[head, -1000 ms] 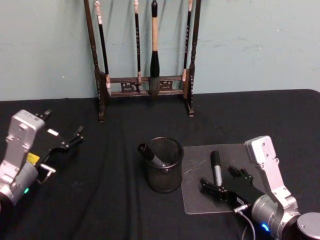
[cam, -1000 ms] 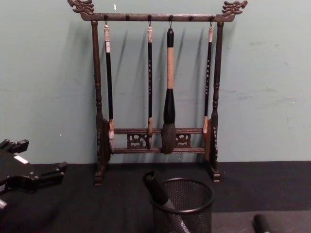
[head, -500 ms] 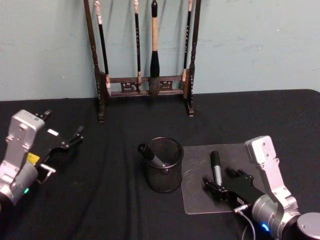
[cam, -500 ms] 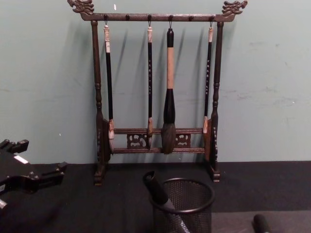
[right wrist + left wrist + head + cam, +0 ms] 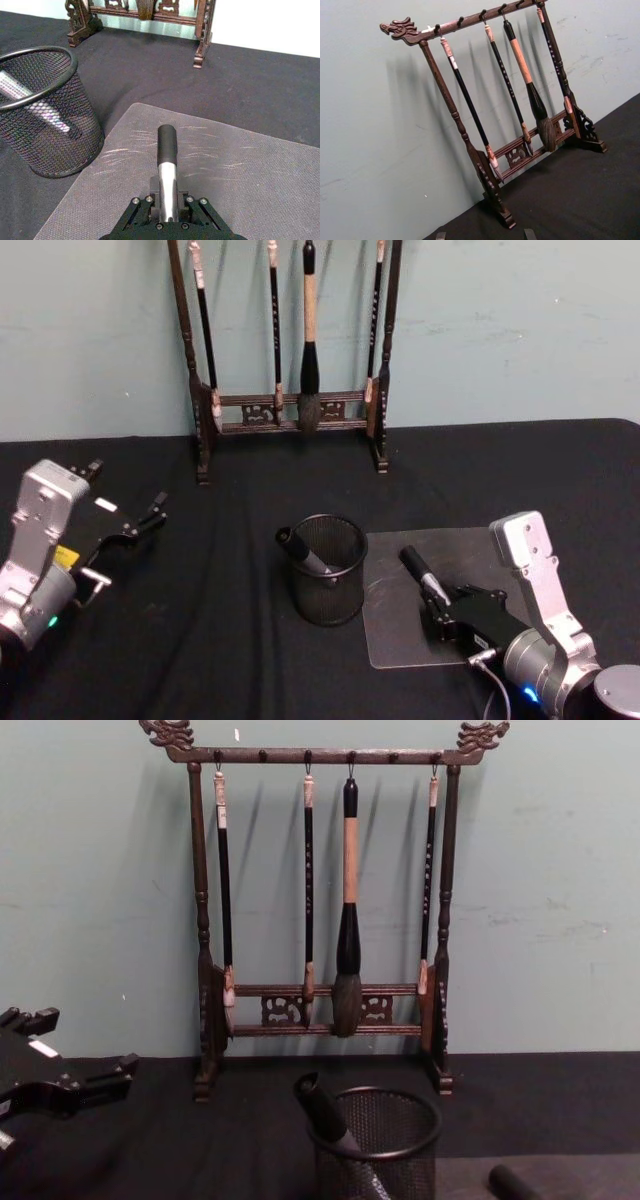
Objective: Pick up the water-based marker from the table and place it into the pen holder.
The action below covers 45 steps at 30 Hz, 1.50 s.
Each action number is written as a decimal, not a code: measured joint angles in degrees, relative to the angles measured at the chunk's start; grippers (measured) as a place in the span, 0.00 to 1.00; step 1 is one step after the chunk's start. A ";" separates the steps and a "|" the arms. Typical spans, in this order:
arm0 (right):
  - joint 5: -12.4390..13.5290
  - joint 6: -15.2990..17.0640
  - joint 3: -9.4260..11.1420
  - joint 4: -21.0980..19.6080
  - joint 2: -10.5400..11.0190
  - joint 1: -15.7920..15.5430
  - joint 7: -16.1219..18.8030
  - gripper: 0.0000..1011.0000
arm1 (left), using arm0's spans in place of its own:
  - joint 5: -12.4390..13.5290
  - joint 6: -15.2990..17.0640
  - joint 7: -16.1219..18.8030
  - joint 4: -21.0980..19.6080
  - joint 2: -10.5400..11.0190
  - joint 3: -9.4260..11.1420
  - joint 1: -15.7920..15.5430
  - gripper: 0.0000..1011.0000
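Here, the water-based marker (image 5: 418, 568) is held by the right gripper (image 5: 440, 602), just to the right of the pen holder (image 5: 330, 592), on a clear scratched mat (image 5: 400, 640). The grip is made plain in the right wrist view: the fingers (image 5: 141, 206) are closed around the marker's silver body, and the black cap is stuck out in front of them. Whether the marker is lifted off the mat cannot be told. In the chest view, the cap's end is seen low down, near the pen holder's mesh wall but apart from it. A second marker (image 5: 300, 548) is leaned inside the pen holder, with its top poked out over the rim. The left gripper (image 5: 122, 492) is parked well to the left of the pen holder, over the black surface (image 5: 220, 640), with its fingers spread apart. A wooden brush rack (image 5: 205, 440) is stood behind the pen holder, and its dragon-head ends are shown in the chest and left wrist views.
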 joint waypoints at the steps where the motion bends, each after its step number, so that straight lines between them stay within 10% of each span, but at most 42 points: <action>1: 0.00 0.00 0.00 0.00 0.00 0.00 0.00 0.19 | 0.00 0.00 0.00 0.00 0.00 0.00 0.00 1.00; 12: -0.78 -1.07 -0.68 0.01 0.56 0.13 0.38 0.19 | 0.00 0.00 0.00 0.00 0.00 0.00 0.00 1.00; 45: 3.81 -23.78 -4.07 3.14 2.24 7.40 8.11 0.19 | 0.00 0.00 0.00 0.00 0.00 0.00 0.00 1.00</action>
